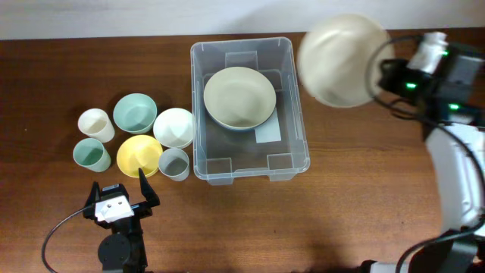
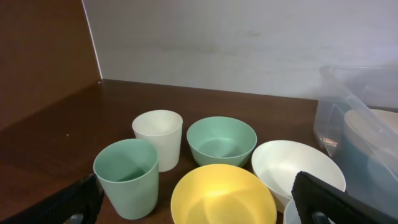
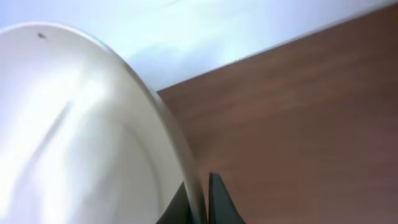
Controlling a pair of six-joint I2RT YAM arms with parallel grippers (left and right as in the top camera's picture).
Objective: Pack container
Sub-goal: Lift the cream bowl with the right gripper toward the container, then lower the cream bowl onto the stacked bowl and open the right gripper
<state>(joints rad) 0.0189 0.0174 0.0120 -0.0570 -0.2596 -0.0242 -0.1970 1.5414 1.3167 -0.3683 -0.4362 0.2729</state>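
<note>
Clear ribbed plastic container (image 1: 297, 114) sits mid-bench with a round beige bowl (image 1: 239, 97) inside. Right fingers (image 3: 216, 198) pinch the rim of a smooth cream bowl (image 1: 341, 59), tilted, at its right. Left fingers (image 1: 148, 194) spread wide near matte cups (image 1: 96, 125).

Wooden table (image 1: 364, 189), as my overhead feed shows it.
I see the clear container (image 1: 250, 173) standing mid-table; just left of it cluster a white cup (image 1: 96, 124), green bowl (image 1: 135, 113), white bowl (image 1: 174, 127), green cup (image 1: 91, 155), yellow bowl (image 1: 139, 155) and grey cup (image 1: 174, 163).
</note>
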